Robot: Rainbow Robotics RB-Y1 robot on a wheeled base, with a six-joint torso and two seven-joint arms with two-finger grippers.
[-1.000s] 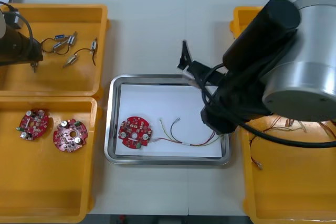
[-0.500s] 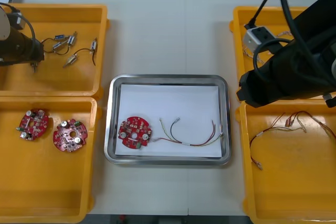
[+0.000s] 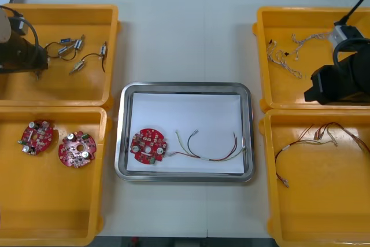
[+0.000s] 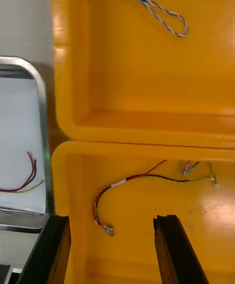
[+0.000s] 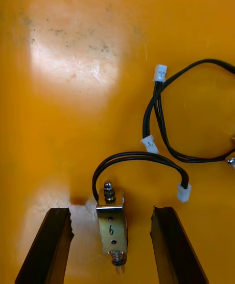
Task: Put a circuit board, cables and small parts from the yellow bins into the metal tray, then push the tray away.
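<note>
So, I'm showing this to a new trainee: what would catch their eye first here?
The shiny metal tray at the table's middle, white inside, holding a round red circuit board and a red and yellow cable. Then the left arm's jaws, open around a small metal part in the far left yellow bin.

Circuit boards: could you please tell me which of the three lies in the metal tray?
The circuit board beside the red and yellow cable in the metal tray; the other two boards lie in a yellow bin at left.
</note>
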